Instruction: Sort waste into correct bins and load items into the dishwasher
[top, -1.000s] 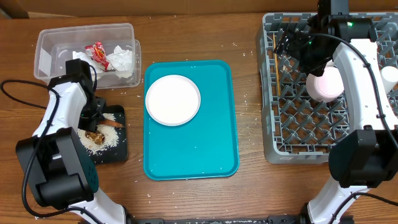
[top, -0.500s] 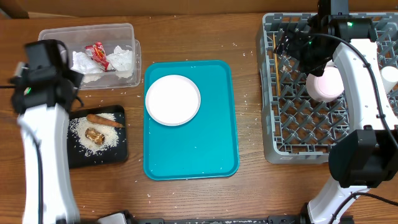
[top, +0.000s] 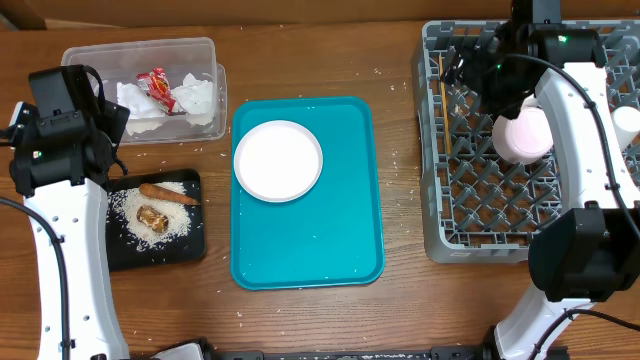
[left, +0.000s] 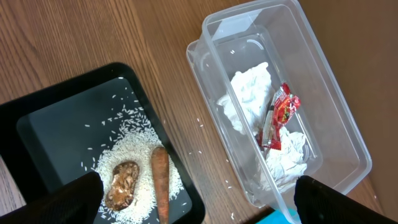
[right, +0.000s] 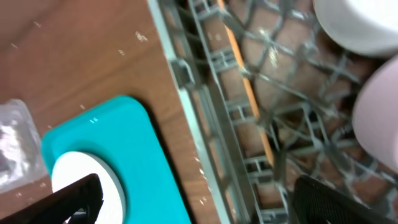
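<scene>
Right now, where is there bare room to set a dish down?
The teal tray is bare in its lower half, below the white plate. So is the table between that tray and the dish rack. The clear tub and black tray are crowded with waste.

We take this for a robotics lab bench dressed up as a kitchen clean-up station, not a home kitchen. A plain wooden table (top: 400, 60) carries two white-and-black robot arms, the left arm (top: 70, 250) and the right arm (top: 580, 130), both rising from its near edge. Between them we see kitchen props laid out flat: a grey dish rack (top: 470, 210), a teal tray (top: 300, 240), a clear tub (top: 75, 70) and a black tray (top: 192, 245).
</scene>
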